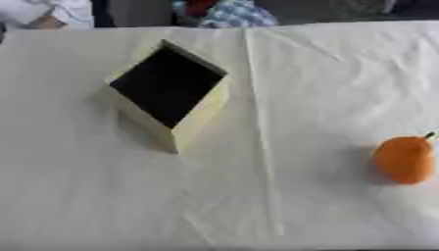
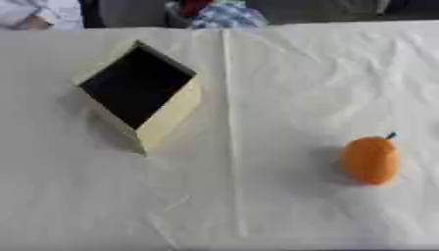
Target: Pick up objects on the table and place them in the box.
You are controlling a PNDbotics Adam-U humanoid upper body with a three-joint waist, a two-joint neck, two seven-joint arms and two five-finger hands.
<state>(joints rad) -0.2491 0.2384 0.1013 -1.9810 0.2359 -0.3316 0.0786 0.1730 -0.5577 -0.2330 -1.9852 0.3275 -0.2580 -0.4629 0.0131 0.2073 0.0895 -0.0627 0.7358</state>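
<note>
An open cream-coloured box [image 1: 199, 113] with a dark inside stands on the white cloth at the centre left, turned so one corner points toward me. An orange fruit-shaped object [image 2: 370, 160] with a small dark stem lies on the cloth at the right, well apart from the box. Neither of my hands shows in either view.
A white wrinkled cloth [image 1: 257, 206] covers the whole table, with a fold line running down the middle. At the far edge, clothing of people shows beyond the table [image 1: 225, 12]. The cloth's near edge lies at the bottom of the views.
</note>
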